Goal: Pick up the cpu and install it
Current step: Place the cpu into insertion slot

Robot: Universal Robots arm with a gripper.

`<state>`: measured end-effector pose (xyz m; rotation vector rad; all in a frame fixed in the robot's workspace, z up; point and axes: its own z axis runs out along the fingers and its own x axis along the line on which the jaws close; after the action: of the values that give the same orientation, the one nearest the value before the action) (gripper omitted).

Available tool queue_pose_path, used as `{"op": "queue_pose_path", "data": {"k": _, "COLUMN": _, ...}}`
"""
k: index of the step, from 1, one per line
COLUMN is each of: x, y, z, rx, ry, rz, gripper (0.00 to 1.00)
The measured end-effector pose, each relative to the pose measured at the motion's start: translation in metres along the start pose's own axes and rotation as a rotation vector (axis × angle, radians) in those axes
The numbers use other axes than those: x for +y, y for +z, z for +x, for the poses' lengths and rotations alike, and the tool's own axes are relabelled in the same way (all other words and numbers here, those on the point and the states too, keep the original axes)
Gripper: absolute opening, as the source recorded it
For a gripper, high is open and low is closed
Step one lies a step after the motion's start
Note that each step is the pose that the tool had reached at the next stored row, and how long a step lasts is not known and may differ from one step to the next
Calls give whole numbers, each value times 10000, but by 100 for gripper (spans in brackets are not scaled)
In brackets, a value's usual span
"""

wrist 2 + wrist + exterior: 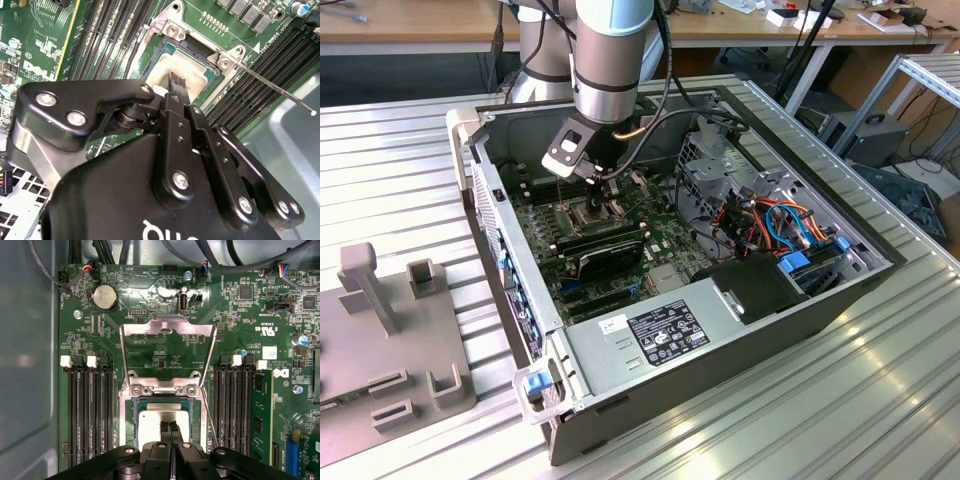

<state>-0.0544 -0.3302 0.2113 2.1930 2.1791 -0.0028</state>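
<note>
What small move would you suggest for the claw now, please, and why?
Probably lift the claw straight up: its closed fingertips sit over the flat silvery square cpu, which already seems to lie level in the dark socket, hinged metal frame open.

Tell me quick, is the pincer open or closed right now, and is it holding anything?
Pincer: closed, fingertips together just over the cpu, which lies flat in the socket; nothing gripped between them.
</note>
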Motion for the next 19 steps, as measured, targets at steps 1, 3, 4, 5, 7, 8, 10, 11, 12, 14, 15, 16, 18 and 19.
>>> {"op": "queue_pose_path", "data": {"k": 1, "x": 0, "y": 0, "z": 11, "rx": -1, "ry": -2, "rz": 1, "gripper": 11}}
{"op": "queue_pose_path", "data": {"k": 3, "x": 0, "y": 2, "z": 24, "rx": -1, "ry": -2, "rz": 0, "gripper": 11}}
{"op": "queue_pose_path", "data": {"k": 4, "x": 0, "y": 5, "z": 24, "rx": 1, "ry": -3, "rz": -1, "gripper": 11}}
{"op": "queue_pose_path", "data": {"k": 5, "x": 0, "y": 10, "z": 24, "rx": -2, "ry": -3, "rz": 0, "gripper": 11}}
{"op": "queue_pose_path", "data": {"k": 7, "x": -1, "y": 22, "z": 25, "rx": -2, "ry": -4, "rz": 0, "gripper": 11}}
{"op": "queue_pose_path", "data": {"k": 8, "x": -1, "y": 28, "z": 25, "rx": -2, "ry": -3, "rz": 1, "gripper": 11}}
{"op": "queue_pose_path", "data": {"k": 10, "x": -1, "y": 42, "z": 26, "rx": -3, "ry": -3, "rz": 1, "gripper": 11}}
{"op": "queue_pose_path", "data": {"k": 11, "x": -2, "y": 48, "z": 25, "rx": -5, "ry": -3, "rz": 2, "gripper": 11}}
{"op": "queue_pose_path", "data": {"k": 12, "x": -2, "y": 48, "z": 25, "rx": -5, "ry": -3, "rz": 3, "gripper": 11}}
{"op": "queue_pose_path", "data": {"k": 14, "x": -2, "y": 52, "z": 26, "rx": -3, "ry": -3, "rz": 2, "gripper": 11}}
{"op": "queue_pose_path", "data": {"k": 15, "x": -2, "y": 56, "z": 26, "rx": -4, "ry": -3, "rz": 2, "gripper": 11}}
{"op": "queue_pose_path", "data": {"k": 16, "x": -2, "y": 61, "z": 26, "rx": -7, "ry": -3, "rz": 4, "gripper": 11}}
{"op": "queue_pose_path", "data": {"k": 18, "x": -3, "y": 66, "z": 26, "rx": -6, "ry": -3, "rz": 3, "gripper": 11}}
{"op": "queue_pose_path", "data": {"k": 19, "x": -3, "y": 67, "z": 26, "rx": -5, "ry": -3, "rz": 3, "gripper": 11}}
